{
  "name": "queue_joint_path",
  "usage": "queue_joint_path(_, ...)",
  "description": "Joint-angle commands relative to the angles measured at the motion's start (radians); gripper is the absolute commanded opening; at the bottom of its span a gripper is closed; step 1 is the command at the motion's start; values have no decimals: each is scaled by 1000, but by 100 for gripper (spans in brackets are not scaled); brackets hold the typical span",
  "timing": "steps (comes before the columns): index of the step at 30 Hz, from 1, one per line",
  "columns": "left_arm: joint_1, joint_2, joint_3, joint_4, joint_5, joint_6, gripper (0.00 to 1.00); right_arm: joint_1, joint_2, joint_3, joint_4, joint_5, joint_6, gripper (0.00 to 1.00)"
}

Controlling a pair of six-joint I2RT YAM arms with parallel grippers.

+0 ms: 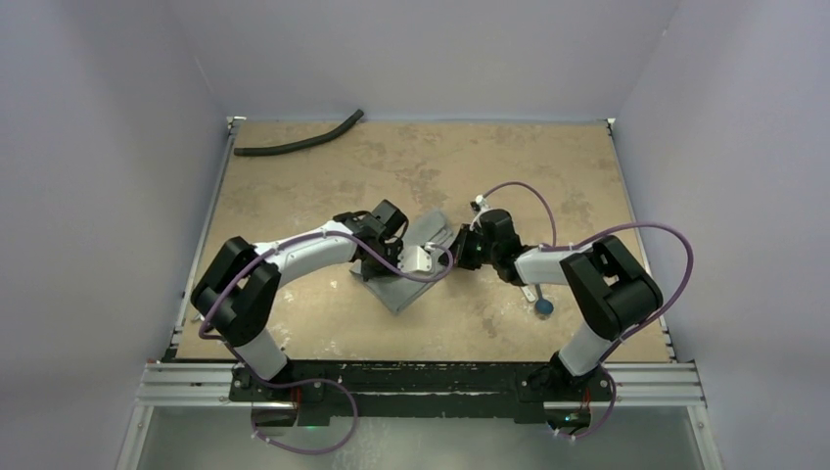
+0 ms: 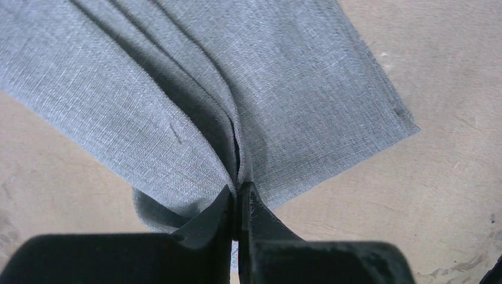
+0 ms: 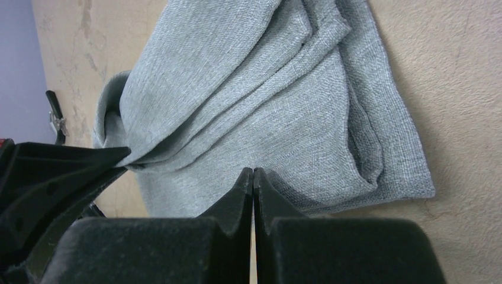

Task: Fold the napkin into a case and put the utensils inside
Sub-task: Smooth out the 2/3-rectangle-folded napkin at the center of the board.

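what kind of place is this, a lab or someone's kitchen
Most likely a robot lab test cell, not a kitchen: a worn table boxed in by plain walls, with a left arm and right arm bolted to a metal rail at its near edge.

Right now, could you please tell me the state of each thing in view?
Napkin: folded in layers, one fold pinched up.
Left gripper: jaws shut on the napkin.
Right gripper: jaws shut, nothing visibly held.
Blue-ended utensil: lying on the table, outside the napkin.
Black hose: lying far left.

Black-jointed arms [image 1: 294, 253] with white links [image 1: 544, 262] carry looping purple cables [image 1: 519, 184].
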Motion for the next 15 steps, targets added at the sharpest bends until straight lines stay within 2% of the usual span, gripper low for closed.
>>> queue_joint_path(1, -32, 8, -20, -2, 12, 11, 0, -10, 14, -19, 46, -12, 24, 0)
queue_joint_path(15, -63, -27, 40, -74, -14, 29, 0, -25, 61, -82, 114, 35, 61, 0)
